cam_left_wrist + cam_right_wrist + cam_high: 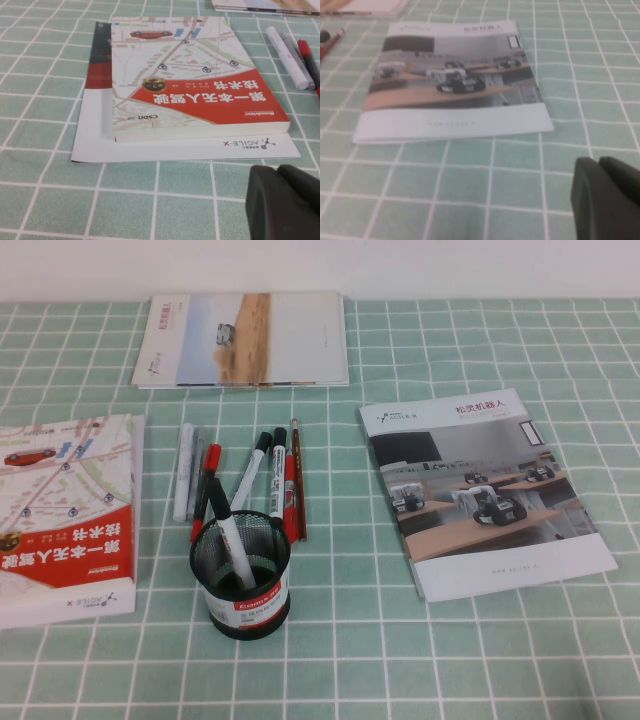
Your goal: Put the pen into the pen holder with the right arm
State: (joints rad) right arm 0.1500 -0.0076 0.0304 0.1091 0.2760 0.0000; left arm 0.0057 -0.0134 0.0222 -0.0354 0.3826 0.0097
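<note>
Both grippers sit low, off the high view: the right gripper point(607, 200) and left gripper point(285, 202) each show fingers pressed together, holding nothing. The pen point(297, 478) lies well away from the right gripper, touching a red-capped marker point(289, 495), so a grasp risks pinching both. The pen holder point(240, 575) already holds a marker, which could block the drop.

Neither arm appears in the high view. The left gripper point(284, 202) shows only in the left wrist view, as a dark bulk in the picture's lower corner with its two fingers point(265, 200) pressed side by side and only a thin seam between them, held low above the table. The right gripper point(607, 197) shows likewise only in the right wrist view, a dark shape at the picture's lower corner, its two fingers point(590, 195) together with no gap, held low over the table and holding nothing.
</note>
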